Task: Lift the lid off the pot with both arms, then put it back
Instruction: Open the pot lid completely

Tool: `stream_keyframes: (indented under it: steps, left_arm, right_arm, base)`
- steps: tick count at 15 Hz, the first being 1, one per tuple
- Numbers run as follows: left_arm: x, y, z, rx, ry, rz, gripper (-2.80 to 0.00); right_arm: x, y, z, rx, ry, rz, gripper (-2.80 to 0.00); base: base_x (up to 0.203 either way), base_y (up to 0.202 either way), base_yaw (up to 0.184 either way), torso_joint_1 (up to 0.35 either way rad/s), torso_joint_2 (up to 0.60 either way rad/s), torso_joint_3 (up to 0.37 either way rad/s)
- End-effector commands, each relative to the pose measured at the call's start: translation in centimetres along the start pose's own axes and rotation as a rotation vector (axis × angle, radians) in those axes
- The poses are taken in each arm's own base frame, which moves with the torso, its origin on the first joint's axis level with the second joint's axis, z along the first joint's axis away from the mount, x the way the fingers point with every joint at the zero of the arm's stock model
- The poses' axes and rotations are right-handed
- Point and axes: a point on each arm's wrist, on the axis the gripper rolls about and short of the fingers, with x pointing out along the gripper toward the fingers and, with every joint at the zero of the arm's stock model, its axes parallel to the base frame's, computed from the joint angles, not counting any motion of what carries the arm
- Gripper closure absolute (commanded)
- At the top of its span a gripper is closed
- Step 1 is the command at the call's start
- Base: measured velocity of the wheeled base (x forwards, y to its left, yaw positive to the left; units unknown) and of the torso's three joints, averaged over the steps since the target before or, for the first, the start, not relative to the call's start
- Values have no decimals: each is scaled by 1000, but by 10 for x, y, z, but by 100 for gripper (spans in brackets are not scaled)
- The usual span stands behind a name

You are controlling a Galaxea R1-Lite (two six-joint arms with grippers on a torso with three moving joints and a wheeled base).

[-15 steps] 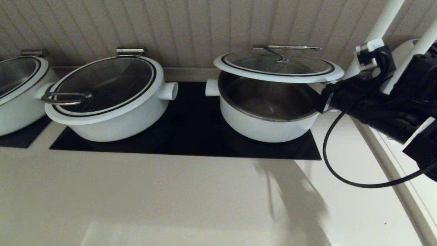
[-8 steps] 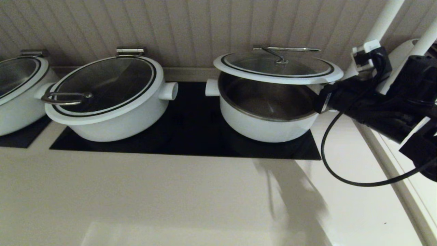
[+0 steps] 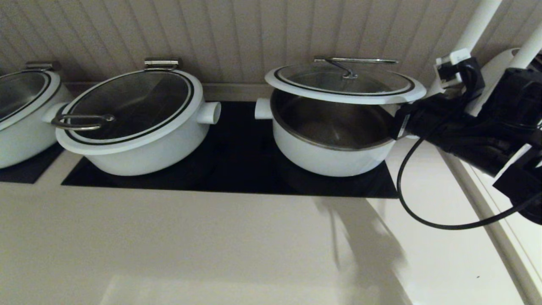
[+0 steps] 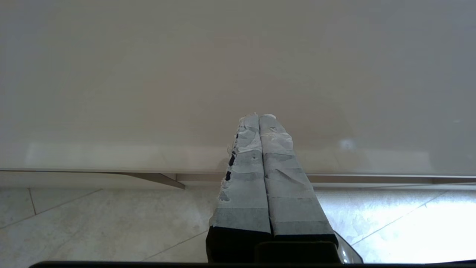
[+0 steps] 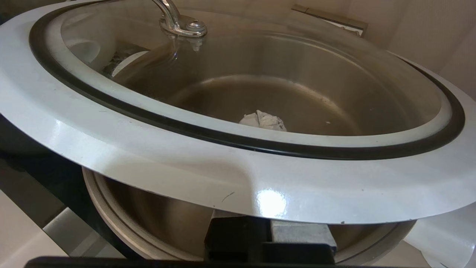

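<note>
Head view: right gripper (image 3: 401, 120) under the lid (image 3: 345, 82) rim, fingers hidden, grip cannot be told | lid raised, tilted above the pot (image 3: 332, 135) just left of gripper | pot on black cooktop (image 3: 237, 169) set in pale counter (image 3: 211, 245), ribbed wall (image 3: 237, 34) behind | left gripper (image 4: 259, 118) pressed closed, empty, facing plain panel over tiled floor (image 4: 93, 219)

the lid (image 3: 345, 84), glass with a wide white rim and black ring, hangs raised and tilted above the pot (image 3: 332, 140). the white pot stands open on the table, steel interior showing.
</note>
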Motion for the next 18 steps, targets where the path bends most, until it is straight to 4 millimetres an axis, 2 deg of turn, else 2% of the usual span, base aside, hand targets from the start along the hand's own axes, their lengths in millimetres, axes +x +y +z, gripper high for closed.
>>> stream_keyframes:
  steps: [1, 5, 14, 18]
  left_arm:
    - [0, 0, 0, -3, -1, 8, 0]
    - [0, 0, 0, -24, -11, 73, 0]
    - [-7, -1, -3, -23, -102, 78, 0]
    - [-20, -2, -11, -16, -285, 66, 0]
  right_arm:
    - [0, 0, 1, -1, -8, 1, 0]
    - [1, 0, -1, 0, -4, 1, 0]
    - [2, 0, -2, -1, -2, 1, 0]
    - [4, 0, -6, 0, 7, 2, 0]
  base:
    - [0, 0, 0, 0, 0, 0]
    - [0, 0, 0, 0, 0, 0]
    - [0, 0, 0, 0, 0, 0]
    - [0, 0, 0, 0, 0, 0]
